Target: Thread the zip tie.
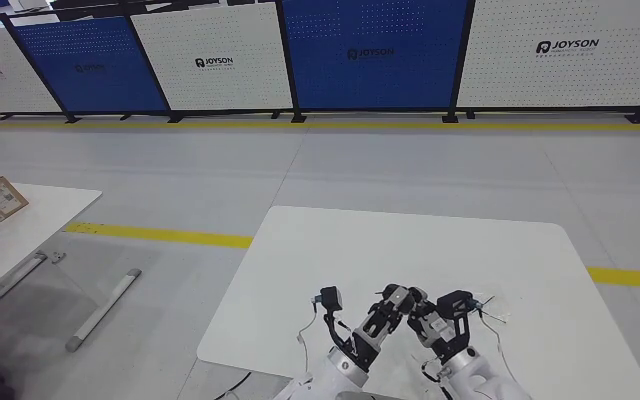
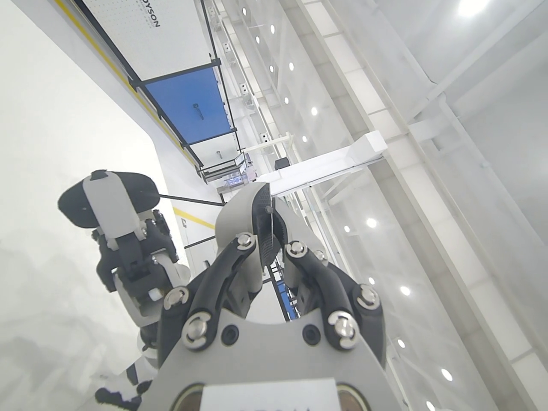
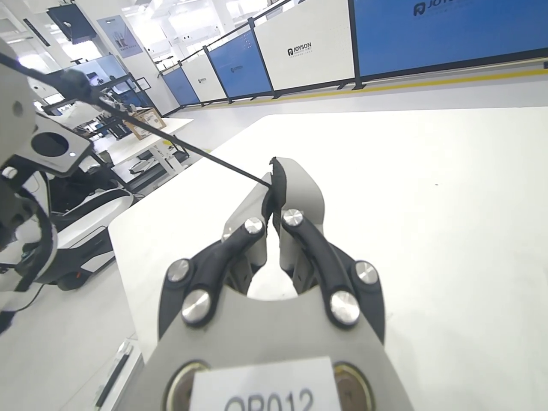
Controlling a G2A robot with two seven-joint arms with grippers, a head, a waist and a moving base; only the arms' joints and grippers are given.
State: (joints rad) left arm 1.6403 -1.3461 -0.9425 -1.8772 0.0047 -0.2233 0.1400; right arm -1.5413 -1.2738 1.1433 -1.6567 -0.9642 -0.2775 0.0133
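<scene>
The zip tie [image 3: 192, 149] is a thin black strap held taut above the white table [image 3: 428, 198]. My right gripper [image 3: 276, 173] is shut on one end of it. From there the strap runs off to a blurred dark lump [image 3: 79, 83] near the left arm. In the left wrist view my left gripper [image 2: 267, 198] is shut on a short piece of the zip tie [image 2: 271, 222], and the strap [image 2: 188, 200] leads across to the right gripper [image 2: 107, 203]. In the top view the left gripper [image 1: 398, 298] and right gripper [image 1: 452, 303] sit close together around the middle of the table.
The white table [image 1: 420, 250] stretches bare beyond the grippers. A second table [image 1: 40, 210] stands off to the left across open floor. Blue and white fence panels [image 1: 370, 55] line the back.
</scene>
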